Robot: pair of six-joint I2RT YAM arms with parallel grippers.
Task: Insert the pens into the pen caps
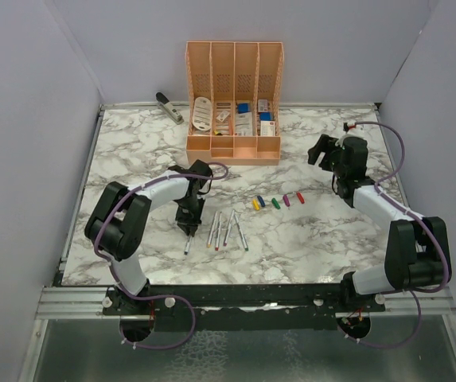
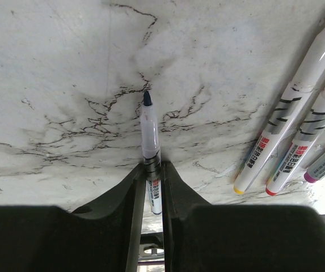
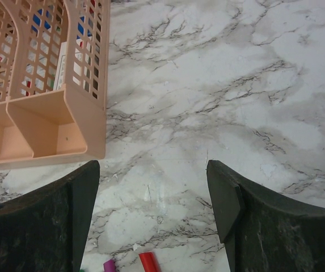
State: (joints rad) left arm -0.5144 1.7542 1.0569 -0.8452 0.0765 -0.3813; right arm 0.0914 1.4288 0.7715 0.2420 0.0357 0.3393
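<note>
My left gripper (image 1: pixel 188 218) is down at the marble table, shut on a silver-grey pen (image 1: pixel 188 243) with a dark blue tip. In the left wrist view the pen (image 2: pixel 149 136) sticks out ahead of the left gripper (image 2: pixel 154 167), gripped near its rear end. Several more pens (image 1: pixel 226 230) lie side by side just to the right; their yellow-ended pen (image 2: pixel 287 122) and red-ended pen (image 2: pixel 307 141) show in the left wrist view. The pen caps (image 1: pixel 276 202) form a row: yellow, blue, green, purple, red. My right gripper (image 1: pixel 323 150) hovers open beyond them, with the red cap (image 3: pixel 149 262) and purple cap (image 3: pixel 110 265) below the right gripper (image 3: pixel 152 167).
A peach desk organiser (image 1: pixel 233 151) with small items stands at the back centre, its corner (image 3: pixel 54 122) close to my right gripper's left finger. A grey stapler (image 1: pixel 169 107) lies at the back left. White walls enclose the table on three sides.
</note>
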